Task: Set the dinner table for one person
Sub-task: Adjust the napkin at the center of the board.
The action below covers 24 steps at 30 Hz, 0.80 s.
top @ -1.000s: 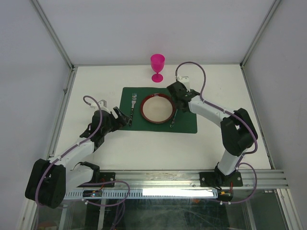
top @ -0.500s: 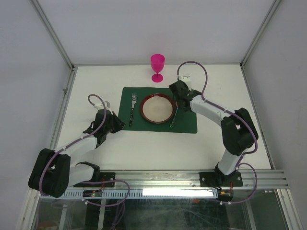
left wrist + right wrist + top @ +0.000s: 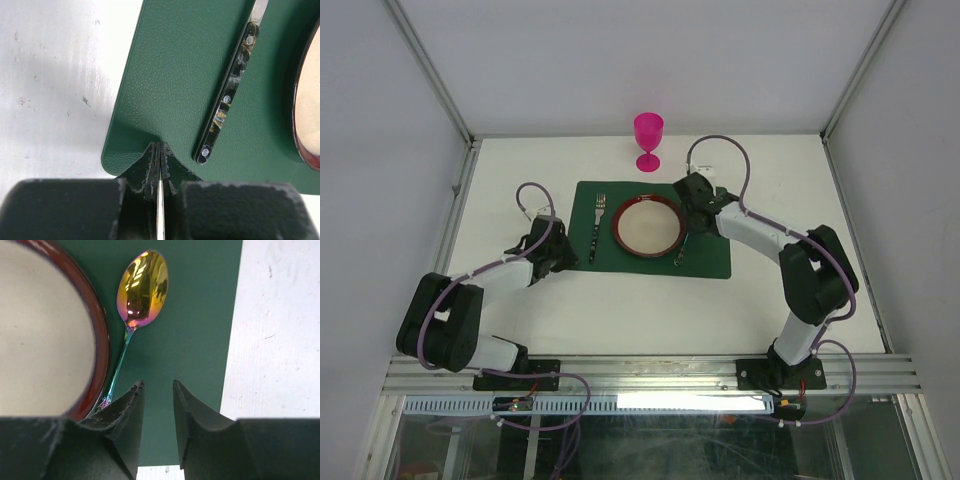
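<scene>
The white dinner table (image 3: 770, 170) carries a dark green placemat (image 3: 710, 262). On the mat lie a red-rimmed plate (image 3: 647, 226), a fork (image 3: 597, 222) to its left and an iridescent spoon (image 3: 681, 250) to its right. My left gripper (image 3: 563, 258) is shut at the mat's left edge, its tips (image 3: 160, 146) pinching the mat's corner (image 3: 150, 75); the fork's dark handle (image 3: 227, 95) lies just to their right. My right gripper (image 3: 158, 385) hovers open over the placemat (image 3: 195, 340), beside the spoon (image 3: 142, 287) and the plate (image 3: 40, 330), holding nothing.
A pink goblet (image 3: 648, 138) stands on the table behind the placemat. Aluminium frame rails (image 3: 460, 200) run along the table's left and right sides. White table surface (image 3: 280, 315) shows to the right of the mat.
My left gripper has lowered and shut at the mat's left edge. The right gripper has shifted only slightly over the spoon.
</scene>
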Motion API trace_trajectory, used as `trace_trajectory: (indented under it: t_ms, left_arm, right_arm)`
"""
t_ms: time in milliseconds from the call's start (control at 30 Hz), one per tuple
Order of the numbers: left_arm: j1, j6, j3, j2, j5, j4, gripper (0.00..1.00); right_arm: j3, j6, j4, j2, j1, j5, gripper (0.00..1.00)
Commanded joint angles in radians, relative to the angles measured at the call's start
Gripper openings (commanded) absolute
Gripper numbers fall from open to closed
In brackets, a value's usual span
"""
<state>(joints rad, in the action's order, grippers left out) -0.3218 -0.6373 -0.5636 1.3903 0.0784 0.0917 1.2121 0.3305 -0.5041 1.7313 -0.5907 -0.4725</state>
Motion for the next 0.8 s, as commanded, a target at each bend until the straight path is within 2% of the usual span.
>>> trace_trajectory:
  t_ms: [0,333,500,767]
  left_arm:
    - [-0.017,0.008,-0.025,0.054,0.036,0.014,0.00]
    - [-0.027,-0.004,-0.017,0.075,0.048,0.013,0.00]
    - [-0.028,-0.008,0.002,0.048,0.059,0.024,0.00]
    - [-0.031,-0.038,0.056,-0.065,0.062,0.040,0.00]
  right_arm:
    - [-0.021,0.001,0.029,-0.065,-0.012,0.071,0.32]
    - [-0.037,0.012,0.007,-0.083,-0.133,0.137,0.30]
    - [-0.054,0.025,0.016,-0.071,-0.159,0.180,0.15]
    - [-0.074,0.042,0.023,-0.056,-0.182,0.193,0.02]
